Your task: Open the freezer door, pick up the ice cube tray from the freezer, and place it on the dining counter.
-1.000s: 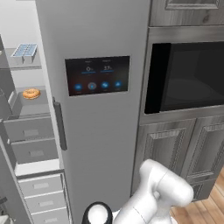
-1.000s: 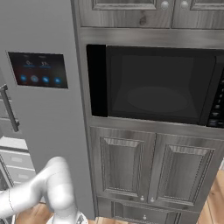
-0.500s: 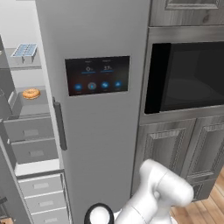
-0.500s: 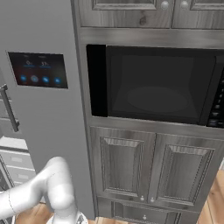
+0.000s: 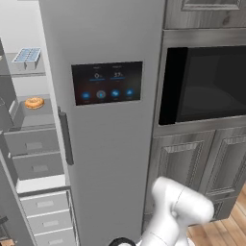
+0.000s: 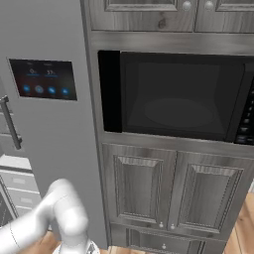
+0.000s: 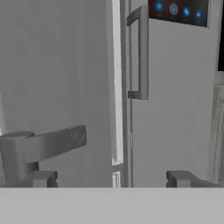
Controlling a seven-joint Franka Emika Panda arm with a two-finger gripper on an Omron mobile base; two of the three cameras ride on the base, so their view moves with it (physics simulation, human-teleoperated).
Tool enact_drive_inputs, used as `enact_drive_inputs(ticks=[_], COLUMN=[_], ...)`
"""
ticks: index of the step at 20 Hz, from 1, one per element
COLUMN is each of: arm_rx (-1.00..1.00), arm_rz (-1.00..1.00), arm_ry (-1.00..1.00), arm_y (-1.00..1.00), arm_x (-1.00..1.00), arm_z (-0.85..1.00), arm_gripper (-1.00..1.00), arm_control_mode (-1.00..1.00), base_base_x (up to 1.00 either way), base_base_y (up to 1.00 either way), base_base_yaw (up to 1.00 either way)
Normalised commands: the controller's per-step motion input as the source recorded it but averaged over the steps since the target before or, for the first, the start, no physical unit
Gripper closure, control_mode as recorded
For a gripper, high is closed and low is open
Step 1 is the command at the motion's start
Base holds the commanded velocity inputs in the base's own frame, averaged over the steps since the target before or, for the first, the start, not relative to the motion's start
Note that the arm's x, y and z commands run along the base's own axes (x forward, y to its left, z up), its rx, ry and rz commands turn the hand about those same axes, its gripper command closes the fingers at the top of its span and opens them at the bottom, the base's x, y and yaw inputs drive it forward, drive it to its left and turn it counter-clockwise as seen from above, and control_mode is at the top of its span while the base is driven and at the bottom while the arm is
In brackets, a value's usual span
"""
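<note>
The freezer (image 5: 29, 139) stands open at the left of the left base view, with white walls, shelves and grey drawers. The light-blue ice cube tray (image 5: 26, 55) lies on its top shelf. The freezer door (image 7: 57, 65) shows as a plain grey panel on the left of the hand view, its dark bar handle (image 7: 48, 142) just above my left fingertip (image 7: 39, 178). My gripper (image 7: 111, 179) is open with nothing between its fingers. The dining counter is out of view.
An orange-brown donut (image 5: 33, 102) sits on the shelf below the tray. The grey door with the touchscreen (image 5: 106, 82) and its handle (image 5: 65, 138) stands right of the freezer. A dark oven (image 6: 178, 96) and grey cabinets (image 6: 168, 191) lie further right.
</note>
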Motion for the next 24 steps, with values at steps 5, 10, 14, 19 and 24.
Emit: enact_drive_inputs(ticks=[5, 10, 14, 19, 24], arm_rx=[0.16, 0.18, 0.16, 0.13, 0.06], arm_rz=[0.00, 0.08, 0.23, 0.42, 0.58], arm_ry=[0.00, 0.00, 0.00, 0.00, -0.02], arm_y=[-1.00, -1.00, -1.00, -1.00, -0.90], arm_x=[0.00, 0.00, 0.00, 0.00, 0.03], arm_z=[0.42, 0.37, 0.10, 0.00, 0.00], arm_gripper=[-1.00, -1.00, -1.00, -1.00, -1.00], arm_control_mode=[-1.00, -1.00, -1.00, -1.00, -1.00], base_base_x=[0.00, 0.00, 0.00, 0.00, 0.00], base_base_y=[0.00, 0.00, 0.00, 0.00, 0.00], base_base_yaw=[0.00, 0.00, 0.00, 0.00, 0.00])
